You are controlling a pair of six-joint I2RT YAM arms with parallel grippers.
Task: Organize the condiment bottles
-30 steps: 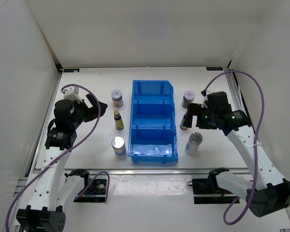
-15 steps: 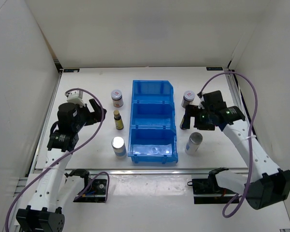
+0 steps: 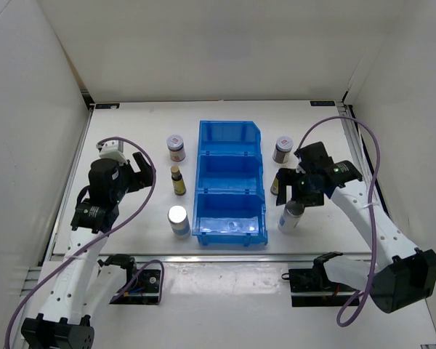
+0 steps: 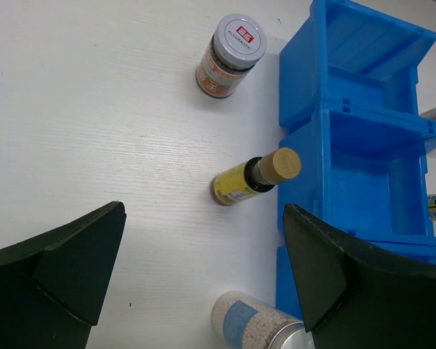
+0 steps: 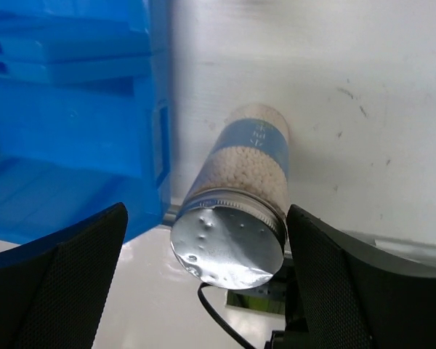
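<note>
Right pincer [image 5: 205, 209] shifted over silver-topped bottle [image 5: 251, 154], wide open, empty (label writing unreadable).

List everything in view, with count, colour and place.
Bin: one, blue, three compartments, table centre.
Grey-lidded jars: two, one each side of the bin, far end.
Slim bottles: two, dark, yellow-labelled, tan-capped, one each side, middle.
Cylinders: two, white-blue, silver-topped, one each side, near end.
Table: one, white.
Left gripper: black, open, above the table left of the bin.
Right gripper: black, open, straddling the right cylinder.
</note>
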